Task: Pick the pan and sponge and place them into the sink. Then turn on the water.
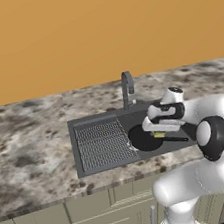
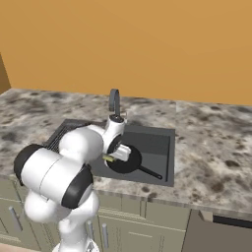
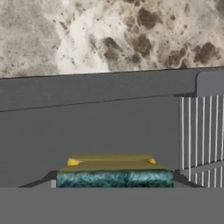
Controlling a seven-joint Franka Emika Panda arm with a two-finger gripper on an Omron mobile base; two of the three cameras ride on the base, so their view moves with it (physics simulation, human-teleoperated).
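Observation:
The black pan [image 1: 144, 140] lies in the basin half of the dark grey sink [image 1: 85, 124], its handle pointing right. In the right base view the pan [image 2: 129, 162] sits under my hand. My gripper [image 3: 114, 180] is shut on the sponge [image 3: 114, 171], green face toward the camera and yellow body beyond it. The sponge [image 1: 159, 134] hangs well above the pan, a yellow sliver at my gripper [image 1: 156, 130]. From the right the sponge [image 2: 108, 158] shows beside the gripper [image 2: 117, 154]. The arched faucet [image 1: 127, 88] stands behind the basin; no water runs.
A ribbed drainboard [image 1: 102, 143] fills the sink's left half and shows as pale ribs [image 3: 202, 135] in the hand view. Speckled stone counter [image 1: 28, 146] surrounds the sink. Cabinet fronts [image 1: 93, 212] lie below the counter edge. An orange wall [image 1: 97, 30] rises behind.

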